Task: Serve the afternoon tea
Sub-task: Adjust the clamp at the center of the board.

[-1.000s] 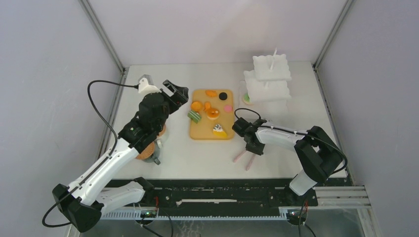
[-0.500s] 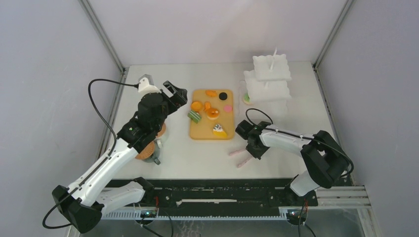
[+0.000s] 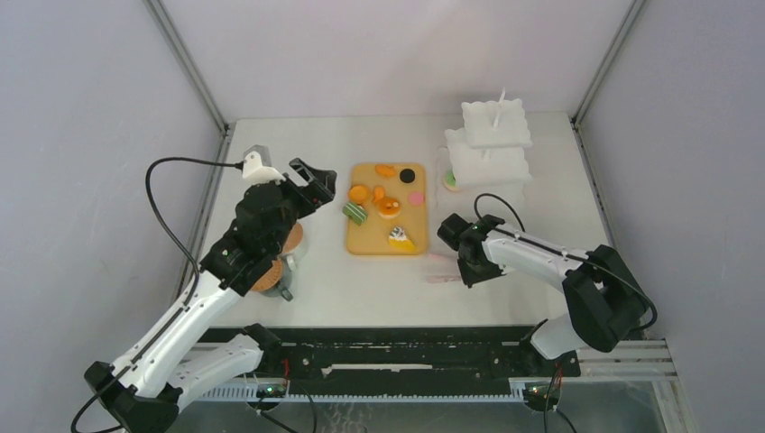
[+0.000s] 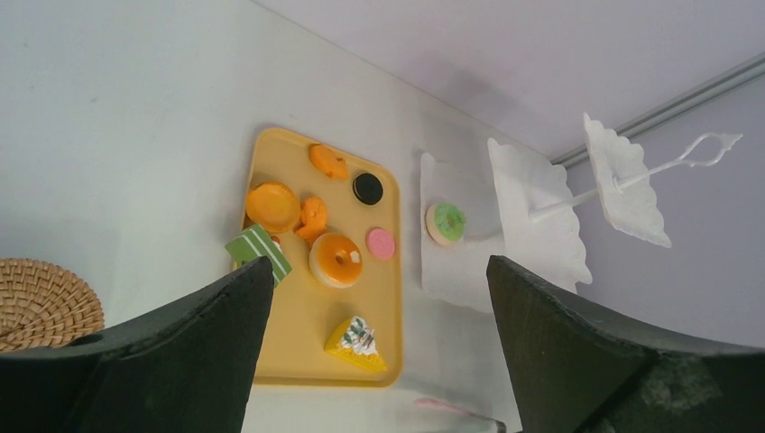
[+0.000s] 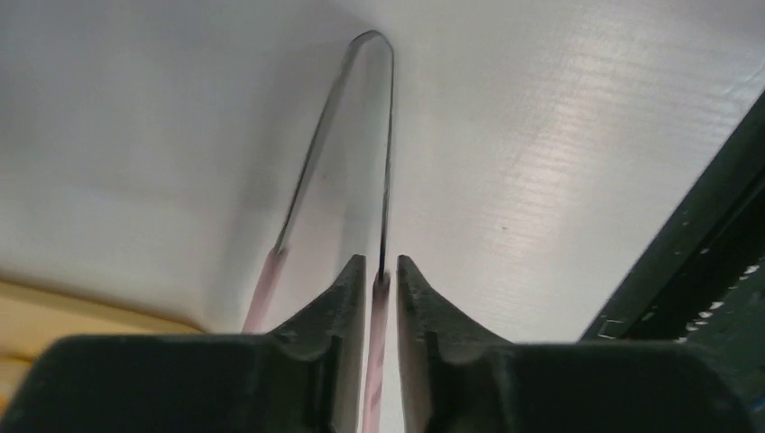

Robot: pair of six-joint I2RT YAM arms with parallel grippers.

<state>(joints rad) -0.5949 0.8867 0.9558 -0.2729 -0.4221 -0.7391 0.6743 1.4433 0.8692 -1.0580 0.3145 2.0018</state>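
Toy pastries lie on the tan board (image 3: 361,244): an orange tart (image 3: 359,193), a black round (image 3: 408,175), a pink round (image 3: 416,198) and a yellow wedge (image 3: 400,238). A green donut (image 3: 450,180) sits on the white tiered stand's lowest plate. My left gripper (image 3: 316,180) hangs open and empty above the table, left of the board. My right gripper (image 3: 465,271) is low at the board's front right corner. Its fingers (image 5: 347,298) stand close on either side of one arm of the pink tongs (image 5: 388,162), with thin slits of light between. Whether they pinch it does not show.
The white tiered stand (image 3: 487,149) rises at the back right. A cork coaster (image 3: 267,275) and a mug (image 3: 286,275) sit under my left arm, partly hidden. A green striped slab (image 3: 354,212) overhangs the board's left edge. The black rail (image 3: 406,347) runs along the front.
My right gripper has moved right and back. The tongs swung from pointing at the front edge to lying crosswise by the board's corner. My left arm drew slightly left.
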